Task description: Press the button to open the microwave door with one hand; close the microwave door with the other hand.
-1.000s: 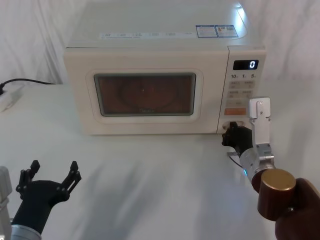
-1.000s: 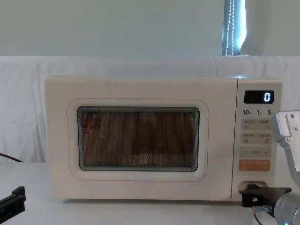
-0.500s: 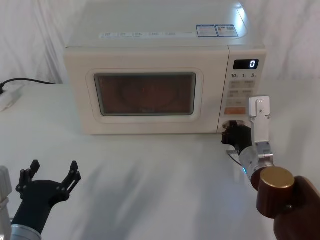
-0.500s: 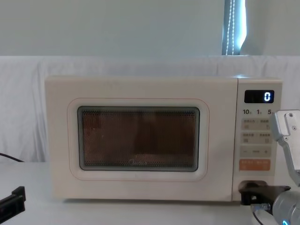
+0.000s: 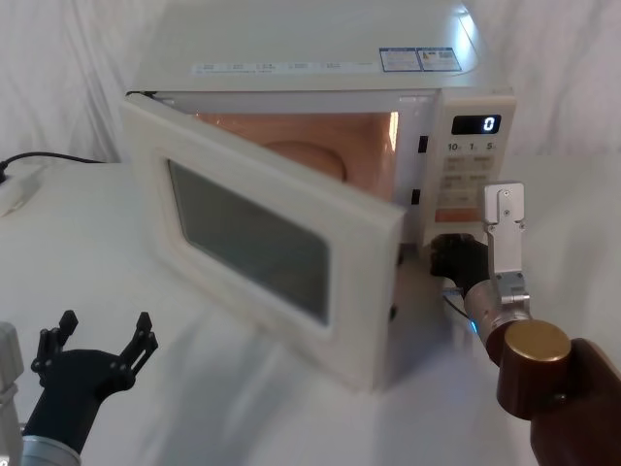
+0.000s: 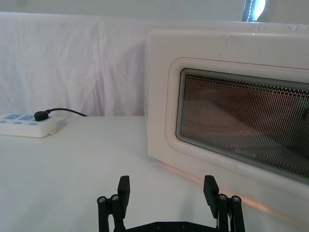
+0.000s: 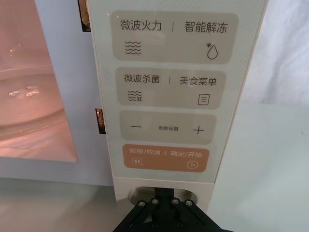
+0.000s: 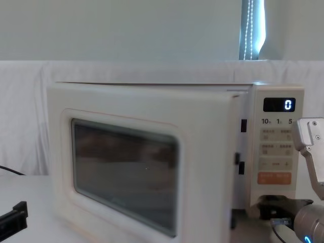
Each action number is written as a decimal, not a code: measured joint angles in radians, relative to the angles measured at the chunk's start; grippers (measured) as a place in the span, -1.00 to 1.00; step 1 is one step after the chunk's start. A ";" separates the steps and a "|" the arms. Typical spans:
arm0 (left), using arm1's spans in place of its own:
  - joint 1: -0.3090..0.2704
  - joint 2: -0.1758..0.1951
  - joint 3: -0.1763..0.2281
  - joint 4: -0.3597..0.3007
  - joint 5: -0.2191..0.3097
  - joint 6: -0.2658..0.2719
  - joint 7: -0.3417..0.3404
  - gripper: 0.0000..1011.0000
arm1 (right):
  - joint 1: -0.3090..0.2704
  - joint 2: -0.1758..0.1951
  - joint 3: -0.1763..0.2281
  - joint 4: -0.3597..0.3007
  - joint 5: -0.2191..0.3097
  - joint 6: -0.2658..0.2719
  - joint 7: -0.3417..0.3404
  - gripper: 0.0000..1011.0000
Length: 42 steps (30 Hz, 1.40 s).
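The microwave door (image 5: pixel 247 243) stands swung out towards me, hinged on its left side, and its window fills much of the left wrist view (image 6: pixel 241 125) and the chest view (image 8: pixel 126 172). My right gripper (image 5: pixel 449 259) is shut, its tips against the button (image 7: pixel 133 195) at the foot of the control panel, below the orange key (image 7: pixel 165 157). The tips (image 7: pixel 162 204) cover most of the button. The same gripper appears low on the right of the chest view (image 8: pixel 275 207). My left gripper (image 5: pixel 105 322) hangs open near the table's front left, well short of the door (image 6: pixel 166 186).
The lit cavity with its glass turntable (image 7: pixel 29 106) is exposed. A power strip (image 6: pixel 24 126) with a black cable lies on the white cloth left of the microwave. The door's free edge (image 5: pixel 390 291) juts over the table in front of the oven.
The microwave door, shut in both earlier moments, has sprung open towards me. My right gripper stays at the button and my left gripper has not moved.
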 joint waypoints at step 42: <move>0.000 0.000 0.000 0.000 0.000 0.000 0.000 0.98 | -0.353 0.076 -0.042 -0.503 0.034 0.031 0.088 -0.97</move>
